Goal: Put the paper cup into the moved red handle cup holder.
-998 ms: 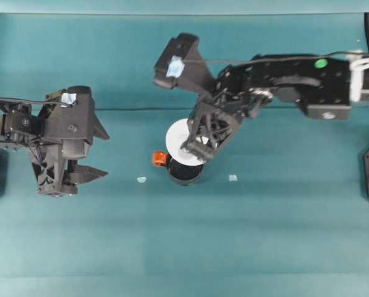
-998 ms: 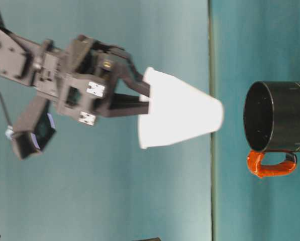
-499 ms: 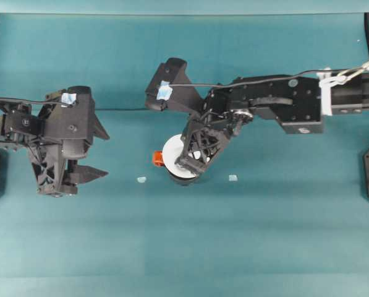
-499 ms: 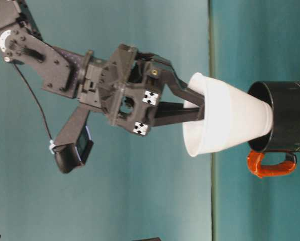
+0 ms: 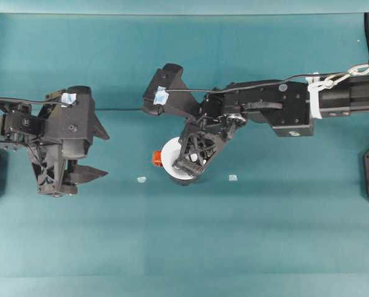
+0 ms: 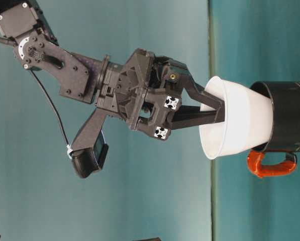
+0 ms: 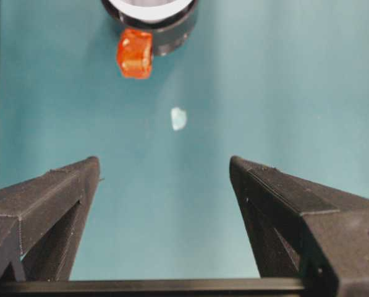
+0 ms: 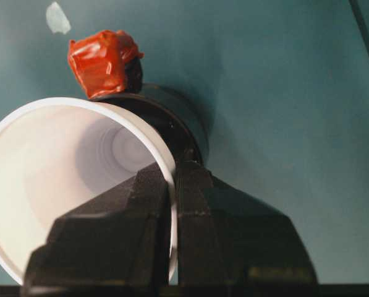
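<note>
The white paper cup [image 6: 240, 123] hangs tilted, its narrow base inside the mouth of the glossy black red handle cup holder [image 6: 290, 118], its wide rim well above it. My right gripper [image 5: 193, 162] is shut on the cup's rim, one finger inside and one outside, as the right wrist view shows on the cup [image 8: 60, 161]. The holder's orange-red handle [image 5: 156, 159] sticks out toward the left arm. The holder [image 5: 193, 179] is mostly covered from above by the cup [image 5: 170, 158]. My left gripper [image 5: 101, 154] stands open, well to the left, holding nothing.
A tiny pale scrap [image 5: 141, 179] lies left of the holder and another scrap [image 5: 233, 177] to its right. The left wrist view shows the handle [image 7: 135, 52], the holder [image 7: 175, 31] and the first scrap [image 7: 178, 117] ahead of the open fingers. Teal cloth covers the table.
My right gripper came down and slightly left with the paper cup. The cup's base went from above the holder into its mouth. The left arm stayed still.
</note>
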Robot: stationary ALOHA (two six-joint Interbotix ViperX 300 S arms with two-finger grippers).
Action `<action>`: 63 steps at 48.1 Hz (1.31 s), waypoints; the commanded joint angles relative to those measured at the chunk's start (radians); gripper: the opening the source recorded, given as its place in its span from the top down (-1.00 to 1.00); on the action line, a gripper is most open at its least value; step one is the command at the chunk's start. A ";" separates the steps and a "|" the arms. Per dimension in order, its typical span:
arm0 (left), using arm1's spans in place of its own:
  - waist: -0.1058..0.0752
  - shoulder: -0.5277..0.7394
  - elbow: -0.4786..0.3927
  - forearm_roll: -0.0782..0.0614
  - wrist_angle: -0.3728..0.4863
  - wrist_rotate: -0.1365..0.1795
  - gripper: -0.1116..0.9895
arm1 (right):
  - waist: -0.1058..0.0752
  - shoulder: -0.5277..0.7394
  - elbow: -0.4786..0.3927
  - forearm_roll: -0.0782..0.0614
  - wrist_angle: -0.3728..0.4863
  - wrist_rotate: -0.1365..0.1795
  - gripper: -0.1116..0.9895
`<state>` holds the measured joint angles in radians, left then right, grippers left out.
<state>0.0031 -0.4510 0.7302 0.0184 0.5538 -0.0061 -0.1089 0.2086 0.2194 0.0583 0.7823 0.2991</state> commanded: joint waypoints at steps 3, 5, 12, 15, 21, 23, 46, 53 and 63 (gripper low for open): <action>-0.002 -0.005 -0.011 0.002 -0.008 0.002 -0.87 | 0.006 -0.015 -0.006 -0.002 -0.003 -0.011 0.98; -0.002 -0.005 -0.012 0.002 -0.008 0.002 -0.87 | 0.006 -0.014 -0.006 0.000 0.000 -0.011 0.98; -0.002 -0.005 -0.011 0.002 -0.008 0.002 -0.87 | 0.009 -0.014 -0.006 0.000 0.012 -0.011 0.98; -0.002 -0.005 -0.011 0.002 -0.008 0.002 -0.87 | 0.012 -0.015 -0.008 -0.002 0.011 -0.011 0.98; -0.002 -0.005 -0.011 0.002 -0.008 0.002 -0.87 | 0.017 -0.014 -0.009 0.000 0.008 -0.011 0.93; -0.002 -0.005 -0.011 0.002 -0.008 0.002 -0.87 | 0.018 -0.014 -0.009 0.000 0.008 -0.011 0.89; -0.002 -0.005 -0.011 0.002 -0.008 0.000 -0.87 | 0.023 -0.026 -0.012 0.000 0.012 -0.008 -0.27; -0.002 -0.005 -0.011 0.002 -0.008 0.002 -0.87 | 0.023 -0.031 -0.014 0.000 0.012 -0.008 -0.28; -0.002 -0.005 -0.011 0.002 -0.008 0.000 -0.87 | 0.023 -0.071 -0.012 -0.012 0.009 -0.006 -0.31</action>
<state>0.0031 -0.4495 0.7286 0.0169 0.5538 -0.0061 -0.0905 0.2056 0.2194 0.0552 0.7961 0.2991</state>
